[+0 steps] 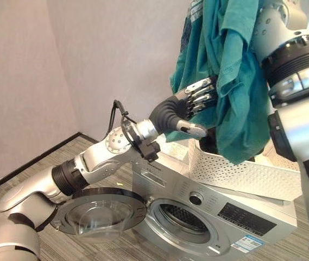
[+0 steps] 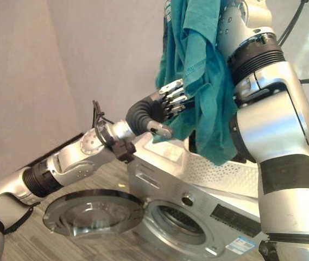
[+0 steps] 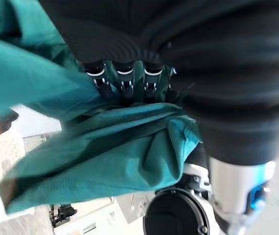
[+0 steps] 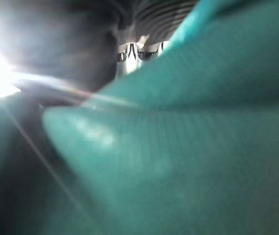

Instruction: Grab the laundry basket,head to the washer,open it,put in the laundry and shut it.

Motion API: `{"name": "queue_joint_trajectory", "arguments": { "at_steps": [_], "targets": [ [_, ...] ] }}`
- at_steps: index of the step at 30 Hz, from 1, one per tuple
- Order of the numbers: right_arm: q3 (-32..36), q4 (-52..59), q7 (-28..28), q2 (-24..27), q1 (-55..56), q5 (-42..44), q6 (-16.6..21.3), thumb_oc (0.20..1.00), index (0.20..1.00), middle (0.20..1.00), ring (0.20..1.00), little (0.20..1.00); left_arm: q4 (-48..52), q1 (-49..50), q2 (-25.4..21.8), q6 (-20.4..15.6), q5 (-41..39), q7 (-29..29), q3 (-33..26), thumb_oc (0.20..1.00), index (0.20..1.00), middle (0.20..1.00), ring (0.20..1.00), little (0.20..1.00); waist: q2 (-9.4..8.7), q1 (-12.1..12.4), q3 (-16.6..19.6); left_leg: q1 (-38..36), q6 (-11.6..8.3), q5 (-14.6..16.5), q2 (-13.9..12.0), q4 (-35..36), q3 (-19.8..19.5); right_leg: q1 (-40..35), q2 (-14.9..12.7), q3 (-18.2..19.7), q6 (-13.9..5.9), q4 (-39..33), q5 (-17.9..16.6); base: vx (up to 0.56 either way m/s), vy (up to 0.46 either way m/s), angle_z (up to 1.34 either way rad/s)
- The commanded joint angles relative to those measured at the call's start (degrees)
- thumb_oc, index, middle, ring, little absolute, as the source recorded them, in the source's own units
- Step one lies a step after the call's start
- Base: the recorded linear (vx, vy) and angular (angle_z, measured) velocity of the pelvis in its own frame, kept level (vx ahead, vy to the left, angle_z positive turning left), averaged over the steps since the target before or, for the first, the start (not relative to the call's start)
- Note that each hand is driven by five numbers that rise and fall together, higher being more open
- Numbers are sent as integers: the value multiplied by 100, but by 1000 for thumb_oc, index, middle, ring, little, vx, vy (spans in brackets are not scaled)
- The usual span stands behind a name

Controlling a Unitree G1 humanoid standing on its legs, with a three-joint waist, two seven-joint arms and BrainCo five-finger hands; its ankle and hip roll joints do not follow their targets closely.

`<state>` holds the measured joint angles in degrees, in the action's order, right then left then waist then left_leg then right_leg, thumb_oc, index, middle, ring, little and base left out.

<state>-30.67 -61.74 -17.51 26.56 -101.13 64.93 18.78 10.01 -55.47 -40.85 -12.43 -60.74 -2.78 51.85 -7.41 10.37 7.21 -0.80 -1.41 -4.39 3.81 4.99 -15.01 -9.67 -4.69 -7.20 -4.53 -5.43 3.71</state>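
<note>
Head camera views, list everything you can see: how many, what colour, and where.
Washer: one, silver, low in front of the robot.
Washer door: one, round, dark-rimmed, swung open to the washer's left.
Laundry basket: one, white, perforated, sitting on top of the washer.
Garment: one, teal, hanging above the basket, its top held high on the right arm's side.
Wall: pale, behind the washer.
Floor: grey planks.
Left hand: fingers straight against the hanging garment.
Right hand: fingers out of view above the top edge.
</note>
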Motion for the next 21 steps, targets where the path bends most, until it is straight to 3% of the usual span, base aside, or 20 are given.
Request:
{"name": "queue_joint_trajectory", "arguments": {
  "at_steps": [1,5,9,13,21],
  "targets": [
    [-257,-82,-93,322,-435,-178,172,200,200,200,200,200,-361,-240,-131,-395,256,293,-440,1000,1000,1000,1000,1000,-7,64,301,-85,-132,562,-164,-24,-128,96,-48,209,-186,43,-1,-23,-11,-4],
    [-248,-77,-136,484,-494,-310,187,200,200,200,200,200,-433,-94,-333,-382,1194,571,-801,1000,1000,1000,1000,1000,-15,94,280,-59,-126,560,-184,-19,-123,128,-37,230,-183,43,5,-6,-13,-3],
    [-274,-122,-173,586,-525,-382,165,200,200,200,200,200,-552,-16,-327,-369,1569,715,-1003,1000,1000,1000,1000,1000,-6,109,259,-51,-132,557,-182,-22,-151,134,-32,216,-181,43,9,0,0,0],
    [-256,-84,-184,862,-534,-575,123,200,200,200,200,200,-342,601,-589,-371,2299,884,-1741,1000,1000,1000,1000,1000,-38,227,217,-11,-134,566,-183,-37,-196,164,-24,205,-173,43,25,0,0,0],
    [-251,-142,-172,896,-570,-634,87,200,200,200,200,200,-383,986,-294,-278,2619,1054,-2064,1000,1000,1000,1000,1000,-79,272,200,3,-147,572,-150,-59,-326,109,2,112,-144,43,63,7,-10,3]
  ]
}}
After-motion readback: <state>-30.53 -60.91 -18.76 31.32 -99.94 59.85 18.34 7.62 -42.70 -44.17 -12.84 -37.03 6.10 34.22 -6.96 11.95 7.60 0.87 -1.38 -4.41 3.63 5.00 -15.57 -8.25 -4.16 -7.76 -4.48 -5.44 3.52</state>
